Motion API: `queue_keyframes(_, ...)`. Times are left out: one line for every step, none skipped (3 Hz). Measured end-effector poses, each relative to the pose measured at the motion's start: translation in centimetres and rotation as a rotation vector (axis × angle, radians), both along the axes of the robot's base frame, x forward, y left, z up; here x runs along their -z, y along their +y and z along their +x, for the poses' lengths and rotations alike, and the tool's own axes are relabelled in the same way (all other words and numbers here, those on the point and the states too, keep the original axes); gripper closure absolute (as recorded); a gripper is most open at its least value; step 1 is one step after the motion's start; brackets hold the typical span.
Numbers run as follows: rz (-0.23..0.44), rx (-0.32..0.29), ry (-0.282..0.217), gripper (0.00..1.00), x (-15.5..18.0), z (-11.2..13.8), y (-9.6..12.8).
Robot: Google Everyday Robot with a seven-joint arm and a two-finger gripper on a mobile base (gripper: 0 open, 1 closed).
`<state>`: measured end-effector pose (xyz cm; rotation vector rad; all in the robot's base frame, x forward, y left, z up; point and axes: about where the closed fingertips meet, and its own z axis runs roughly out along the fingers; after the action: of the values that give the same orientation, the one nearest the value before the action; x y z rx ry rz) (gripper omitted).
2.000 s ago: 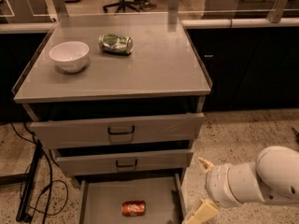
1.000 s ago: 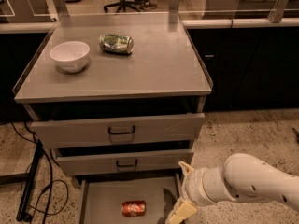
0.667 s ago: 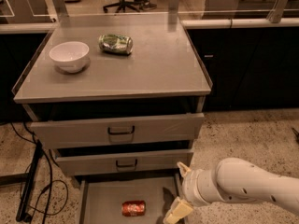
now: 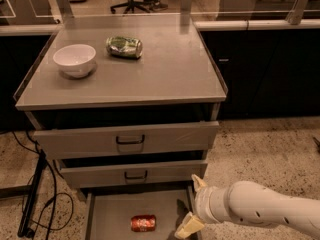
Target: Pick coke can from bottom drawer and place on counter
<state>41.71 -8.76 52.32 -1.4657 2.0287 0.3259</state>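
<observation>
Approach to coke can [image 4: 143, 223] in bottom drawer [image 4: 111, 211].
The can lay on its side near the drawer's six o'clock edge; my gripper [image 4: 186, 205] hung at its three o'clock, fingers [image 4: 189, 226] spread and empty, higher than the can and tilted downward. The counter [image 4: 170, 69] stood at twelve.

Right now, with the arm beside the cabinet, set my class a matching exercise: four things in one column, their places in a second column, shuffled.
Things:
1 coke can
2 bowl
3 green can
4 gripper

Places:
A on the counter, left side
B lying on the floor of the open bottom drawer
C at that drawer's right wall, fingers open and empty
D on its side on the counter, right of the bowl

Pairs: 1-B, 2-A, 3-D, 4-C
</observation>
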Motion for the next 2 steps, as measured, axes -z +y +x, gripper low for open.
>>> queue_keyframes(0.039,-0.01,-0.027,0.0,1.8,0.9,0.3)
queue_keyframes(0.126,-0.088,-0.016,0.0,5.6,2.8,1.7)
